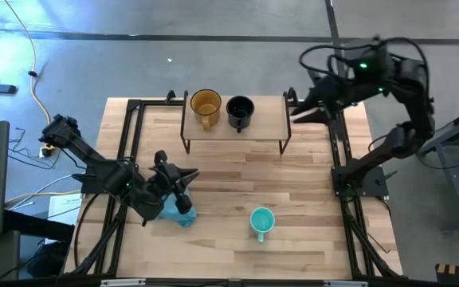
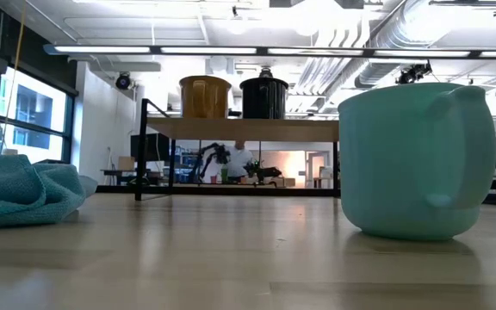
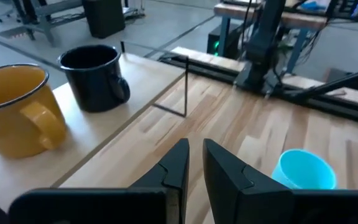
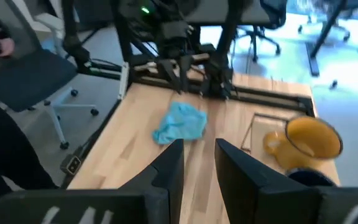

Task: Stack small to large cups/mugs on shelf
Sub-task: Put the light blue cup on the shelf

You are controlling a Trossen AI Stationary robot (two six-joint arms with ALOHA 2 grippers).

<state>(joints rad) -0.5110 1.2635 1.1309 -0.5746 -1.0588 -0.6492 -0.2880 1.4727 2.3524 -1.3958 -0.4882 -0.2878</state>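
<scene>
Notably, amber mug and black mug sit side by side, unstacked, on shelf, teal mug alone on bench; left pincer, narrow and empty, is well clear of blue cloth; right pincer narrowly parted, empty, beyond shelf.

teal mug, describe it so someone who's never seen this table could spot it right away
Start from the wooden tabletop and skip the raised shelf at its far edge. The teal mug stands alone on the bare near half, right of the blue cloth. It is the only mug off the shelf; the amber mug and black mug sit side by side up there.
</scene>
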